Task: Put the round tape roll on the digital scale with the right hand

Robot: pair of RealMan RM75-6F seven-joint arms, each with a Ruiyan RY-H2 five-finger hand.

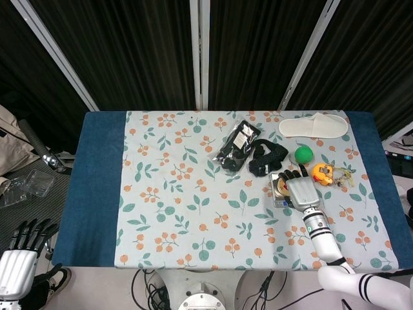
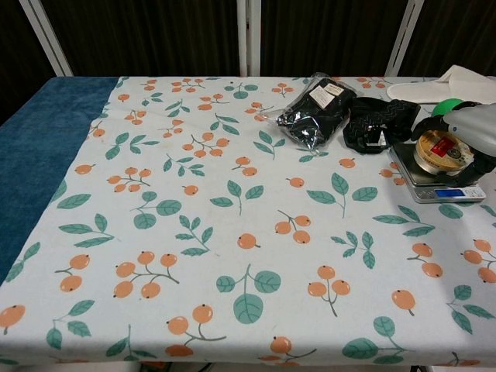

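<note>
The round tape roll, yellowish with a red label, rests on the platform of the silver digital scale at the table's right. My right hand lies over it and holds it, with dark fingers curled down on both sides. From the head view the right hand covers most of the scale; only the left edge of the tape roll shows. My left hand is held above table height, just left of the table's left front corner, fingers apart, holding nothing.
A black packet and a black bundle of straps lie just left of and behind the scale. A green ball, an orange tape measure and a white slipper sit behind and to its right.
</note>
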